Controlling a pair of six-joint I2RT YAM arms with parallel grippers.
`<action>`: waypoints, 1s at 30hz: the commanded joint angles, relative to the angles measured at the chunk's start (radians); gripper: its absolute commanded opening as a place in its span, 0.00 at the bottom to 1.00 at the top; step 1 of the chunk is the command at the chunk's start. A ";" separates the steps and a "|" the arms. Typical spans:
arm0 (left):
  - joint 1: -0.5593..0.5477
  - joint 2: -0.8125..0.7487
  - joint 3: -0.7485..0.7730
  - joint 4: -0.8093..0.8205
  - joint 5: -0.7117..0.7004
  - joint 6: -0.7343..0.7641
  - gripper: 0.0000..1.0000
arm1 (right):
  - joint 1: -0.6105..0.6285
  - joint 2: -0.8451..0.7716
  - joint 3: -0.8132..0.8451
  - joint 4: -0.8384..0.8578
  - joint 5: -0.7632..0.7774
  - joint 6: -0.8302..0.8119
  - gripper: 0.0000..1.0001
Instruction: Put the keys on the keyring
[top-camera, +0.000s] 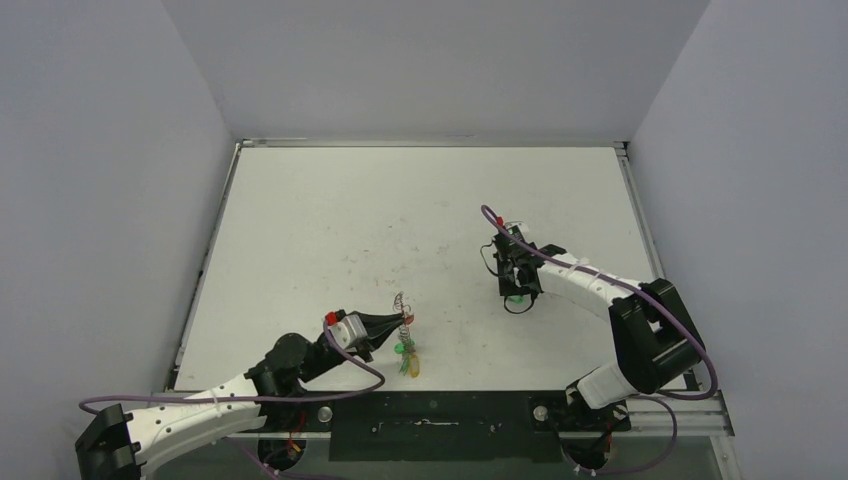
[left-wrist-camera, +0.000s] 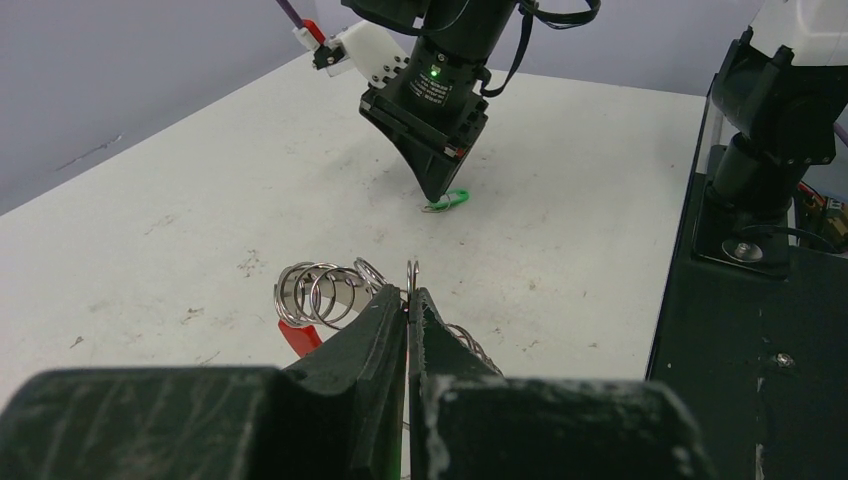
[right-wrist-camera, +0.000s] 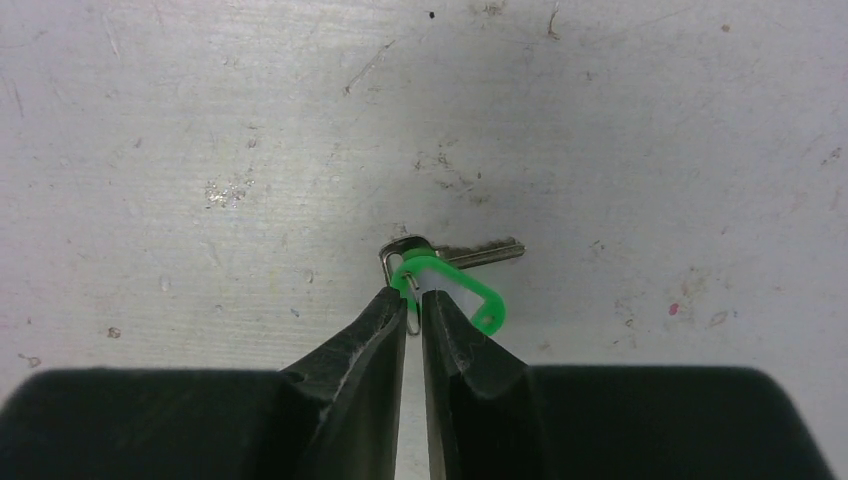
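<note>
My left gripper (top-camera: 397, 322) is shut on the keyring (left-wrist-camera: 315, 293), a silvery wire coil with a red plastic segment (left-wrist-camera: 300, 338), held well above the table near the front edge. Right below the keyring (top-camera: 403, 312) are a green-headed key (top-camera: 404, 349) and a yellow-headed key (top-camera: 413, 366); I cannot tell whether they are threaded on it. At mid-right my right gripper (right-wrist-camera: 412, 300) points down at another green key (right-wrist-camera: 462, 288) lying flat. Its jaws are closed to a narrow slit on the tag's end and its small wire ring. In the left wrist view that green key (left-wrist-camera: 447, 201) sits under the right gripper (left-wrist-camera: 440, 188).
White table (top-camera: 420, 200), scuffed, boxed in by grey walls on the left, back and right. A black base plate (top-camera: 430, 415) runs along the near edge. The right arm's base (left-wrist-camera: 770, 150) stands on it, and purple cables loop along both arms.
</note>
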 joint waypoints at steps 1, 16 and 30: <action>0.000 -0.002 0.048 0.046 -0.018 -0.015 0.00 | 0.009 0.002 0.020 0.021 0.000 0.011 0.08; 0.000 -0.023 0.074 -0.029 -0.018 -0.039 0.00 | 0.010 -0.159 0.070 -0.020 -0.175 -0.108 0.00; 0.000 0.007 0.090 -0.082 -0.018 -0.110 0.00 | 0.193 -0.293 0.090 0.018 -0.438 -0.282 0.00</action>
